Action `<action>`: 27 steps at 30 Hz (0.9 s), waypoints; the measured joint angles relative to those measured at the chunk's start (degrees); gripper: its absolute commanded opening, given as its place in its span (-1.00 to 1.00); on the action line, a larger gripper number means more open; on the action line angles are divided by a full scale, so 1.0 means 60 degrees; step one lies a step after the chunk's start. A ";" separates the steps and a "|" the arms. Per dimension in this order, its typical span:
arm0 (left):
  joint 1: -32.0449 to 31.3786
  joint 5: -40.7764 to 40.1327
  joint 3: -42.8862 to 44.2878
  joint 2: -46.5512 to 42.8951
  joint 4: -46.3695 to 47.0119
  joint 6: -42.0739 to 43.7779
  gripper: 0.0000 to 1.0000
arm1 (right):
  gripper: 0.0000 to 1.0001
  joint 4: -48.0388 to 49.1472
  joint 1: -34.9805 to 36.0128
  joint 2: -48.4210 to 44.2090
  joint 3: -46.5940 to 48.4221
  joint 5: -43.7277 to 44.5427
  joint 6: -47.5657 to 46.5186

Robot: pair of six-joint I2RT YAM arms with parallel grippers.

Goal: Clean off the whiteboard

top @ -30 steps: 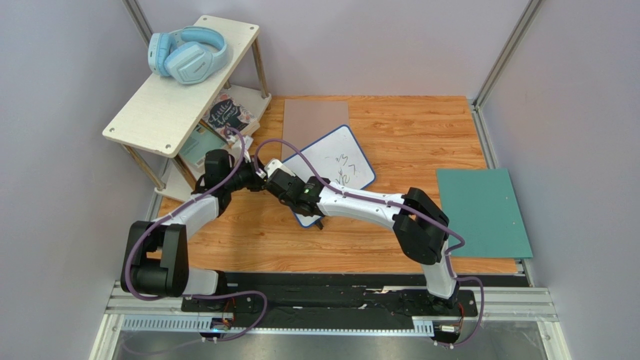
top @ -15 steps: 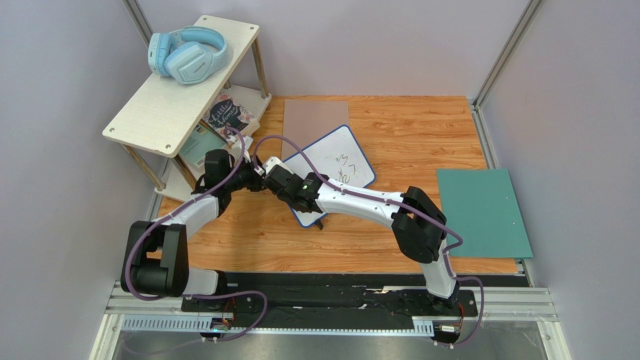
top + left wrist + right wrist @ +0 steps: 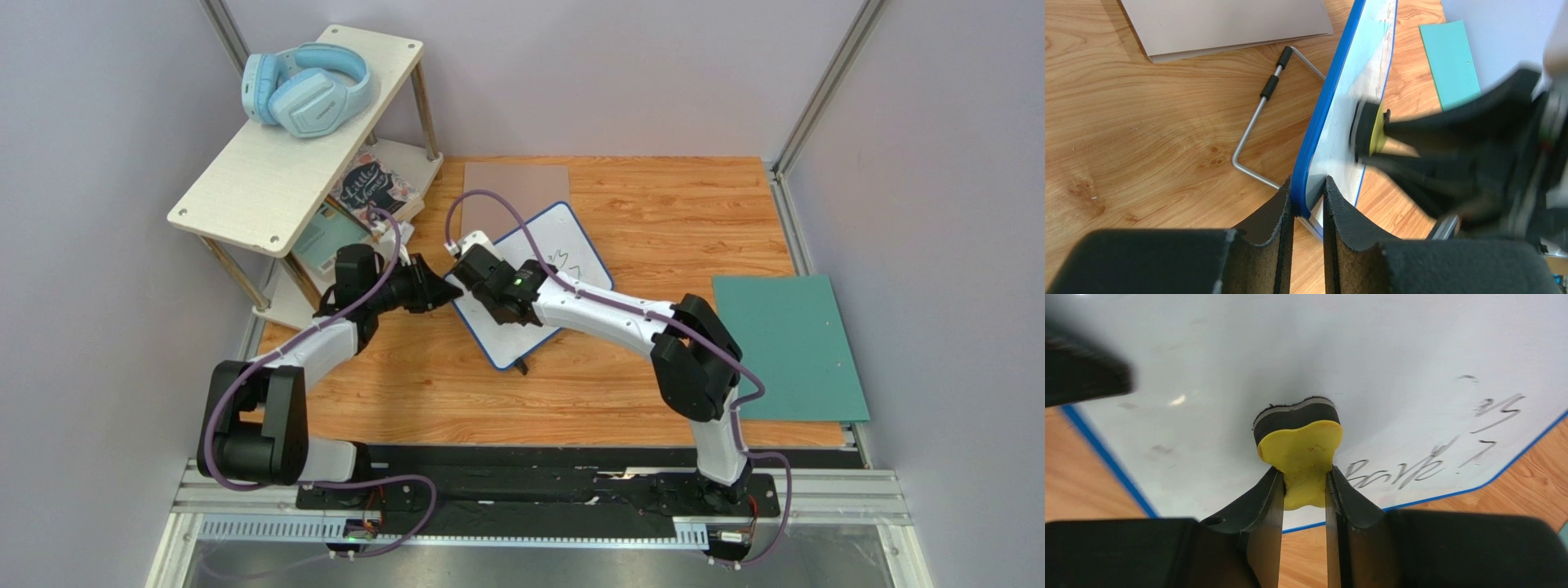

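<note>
While the whiteboard (image 3: pixel 567 245) stands tilted mid-tabletop (image 3: pixel 687 208), the left end effector (image 3: pixel 1308 195) is clamped on its blue rim. The right end effector (image 3: pixel 1304 474) grips a yellow eraser (image 3: pixel 1300 438) pressed to the board face. Area around the pad looks clean; black handwriting (image 3: pixel 1413 468) near the lower edge is unerased, so the job is partly done. The scrawl possibly begins "Ba", otherwise illegible.

Bright, even overhead light is casting only soft shadows across the desk (image 3: pixel 405 380). A small glare spot is gleaming on the whiteboard (image 3: pixel 1389 349). Motion blur is smearing the right gripper (image 3: pixel 1381 141) in the left wrist view.
</note>
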 measured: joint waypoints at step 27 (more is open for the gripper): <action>-0.0007 0.0259 0.0000 -0.0007 -0.0153 0.0069 -1.00 | -1.00 0.2208 -0.3228 -0.0790 -0.1501 -0.0364 -0.0226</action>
